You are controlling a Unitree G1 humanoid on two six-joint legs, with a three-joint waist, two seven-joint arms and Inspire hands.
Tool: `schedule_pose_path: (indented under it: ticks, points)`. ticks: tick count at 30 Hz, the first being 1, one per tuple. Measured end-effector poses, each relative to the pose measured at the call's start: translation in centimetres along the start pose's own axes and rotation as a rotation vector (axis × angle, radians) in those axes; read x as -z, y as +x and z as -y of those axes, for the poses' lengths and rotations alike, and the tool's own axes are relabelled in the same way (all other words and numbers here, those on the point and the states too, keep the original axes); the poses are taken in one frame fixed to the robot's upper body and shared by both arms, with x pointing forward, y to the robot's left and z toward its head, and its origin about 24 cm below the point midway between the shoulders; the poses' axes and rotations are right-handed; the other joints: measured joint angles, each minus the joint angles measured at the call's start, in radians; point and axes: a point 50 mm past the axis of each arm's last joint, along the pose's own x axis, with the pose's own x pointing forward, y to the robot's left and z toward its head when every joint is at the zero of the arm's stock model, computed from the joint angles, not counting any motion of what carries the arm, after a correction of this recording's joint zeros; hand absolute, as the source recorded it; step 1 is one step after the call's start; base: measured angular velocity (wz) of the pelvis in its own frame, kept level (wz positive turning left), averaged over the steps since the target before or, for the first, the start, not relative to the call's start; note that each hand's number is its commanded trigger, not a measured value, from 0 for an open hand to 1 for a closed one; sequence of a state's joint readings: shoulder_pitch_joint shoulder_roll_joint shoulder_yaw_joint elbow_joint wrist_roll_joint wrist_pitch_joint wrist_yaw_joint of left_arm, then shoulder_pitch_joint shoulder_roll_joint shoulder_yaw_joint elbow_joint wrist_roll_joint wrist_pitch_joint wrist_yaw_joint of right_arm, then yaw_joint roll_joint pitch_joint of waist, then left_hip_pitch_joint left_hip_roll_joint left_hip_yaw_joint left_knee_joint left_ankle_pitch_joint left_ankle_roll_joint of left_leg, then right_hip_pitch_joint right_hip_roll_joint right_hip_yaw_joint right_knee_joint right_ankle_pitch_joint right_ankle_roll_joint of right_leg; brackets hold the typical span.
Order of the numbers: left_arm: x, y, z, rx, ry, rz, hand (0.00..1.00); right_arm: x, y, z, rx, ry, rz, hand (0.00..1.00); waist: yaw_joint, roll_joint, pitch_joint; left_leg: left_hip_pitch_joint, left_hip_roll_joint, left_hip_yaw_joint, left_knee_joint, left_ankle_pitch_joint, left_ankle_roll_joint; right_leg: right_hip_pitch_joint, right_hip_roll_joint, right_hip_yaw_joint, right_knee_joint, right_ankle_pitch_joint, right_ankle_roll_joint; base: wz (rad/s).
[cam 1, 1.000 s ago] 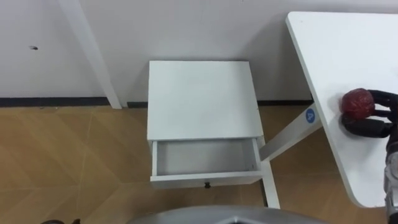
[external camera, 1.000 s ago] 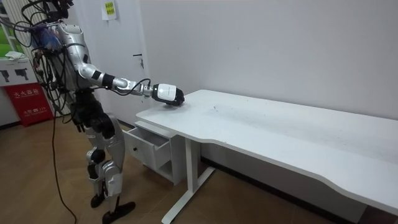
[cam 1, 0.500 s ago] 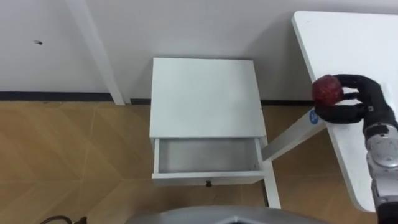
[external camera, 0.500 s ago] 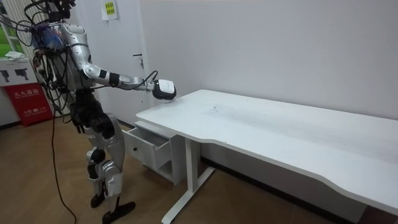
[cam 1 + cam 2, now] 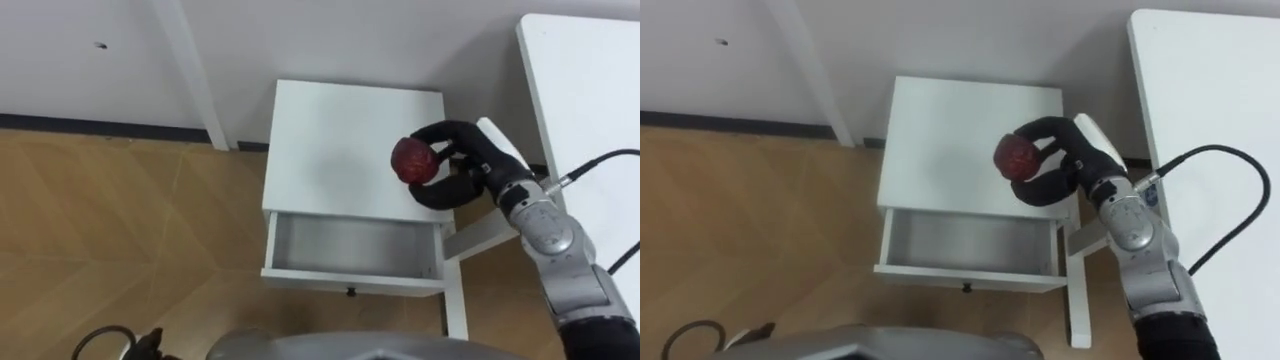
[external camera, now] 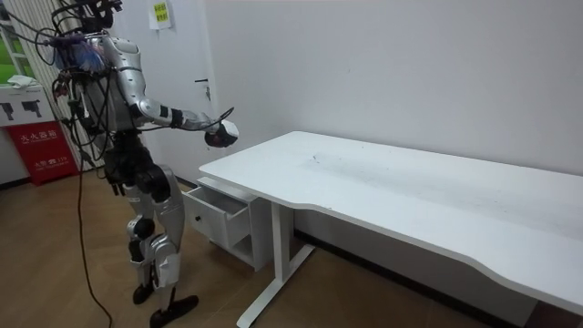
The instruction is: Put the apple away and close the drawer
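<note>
nearest the robot, the shallow white drawer point(image 5: 350, 282) of the small white bedside cabinet point(image 5: 330, 140) stands pulled out, its inside bare. just beyond, over the cabinet top, the black right hand point(image 5: 478, 168) has fingers and thumb curled round the dark red apple point(image 5: 411, 160). to do this well, i'd bring it nearer and low over the drawer's middle, letting go only close to its floor so it cannot roll out, wrist clear of the white desk point(image 5: 590, 80)

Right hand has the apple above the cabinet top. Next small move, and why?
Probably draw the right hand back toward the robot and lower it until the apple is over the open drawer. The fingers are curled round the apple, which hangs above the cabinet top, behind the drawer.
</note>
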State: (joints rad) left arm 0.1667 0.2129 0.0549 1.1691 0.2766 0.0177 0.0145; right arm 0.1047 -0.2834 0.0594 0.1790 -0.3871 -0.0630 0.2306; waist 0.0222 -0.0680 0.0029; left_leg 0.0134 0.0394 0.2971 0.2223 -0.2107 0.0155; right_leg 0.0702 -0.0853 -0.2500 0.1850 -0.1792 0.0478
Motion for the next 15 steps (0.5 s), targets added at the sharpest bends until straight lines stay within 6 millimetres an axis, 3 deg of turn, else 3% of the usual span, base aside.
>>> schedule_pose_path:
  ticks: [6, 7, 8, 9, 15]
  points:
    - [-0.7, 0.1, 0.0, -0.002, -0.002, 0.016, 0.00, -0.3, 0.2, -1.4, -0.090, -0.004, -0.003, 1.00, 0.013, -0.002, -0.0008, 0.000, 0.001, -0.001, 0.000, 0.000, 0.000, 0.002, -0.002, -0.002, -0.001, 0.000, 0.000, 0.00]
    - [-0.9, 0.1, -0.1, -0.005, -0.004, 0.021, 0.00, -0.3, 0.2, -1.5, -0.099, -0.004, -0.005, 0.58, 0.014, 0.000, 0.0005, 0.000, 0.002, -0.001, 0.001, 0.000, 0.000, 0.002, -0.002, -0.002, -0.001, 0.000, 0.000, 0.00]
    - [-0.9, 0.1, -0.1, -0.006, -0.009, 0.022, 0.00, -0.3, 0.3, -1.6, -0.106, -0.004, -0.006, 0.09, 0.014, 0.002, 0.0016, -0.001, 0.002, -0.001, 0.001, 0.000, 0.000, 0.002, -0.002, -0.002, -0.001, 0.000, 0.000, 0.00]
    - [-0.9, 0.1, -0.1, -0.006, -0.009, 0.022, 0.00, -0.3, 0.3, -1.6, -0.110, -0.004, -0.008, 0.00, 0.014, 0.002, 0.0021, -0.001, 0.002, -0.001, 0.001, 0.000, 0.000, 0.002, -0.002, -0.003, -0.001, 0.000, 0.000, 0.00]
    - [-1.0, 0.1, -0.1, -0.005, -0.008, 0.023, 0.00, -0.3, 0.3, -2.0, -0.148, -0.006, -0.018, 0.00, 0.013, 0.005, 0.0039, -0.003, 0.002, -0.001, 0.002, 0.000, 0.001, 0.000, -0.001, -0.003, -0.001, 0.000, 0.000, 0.00]
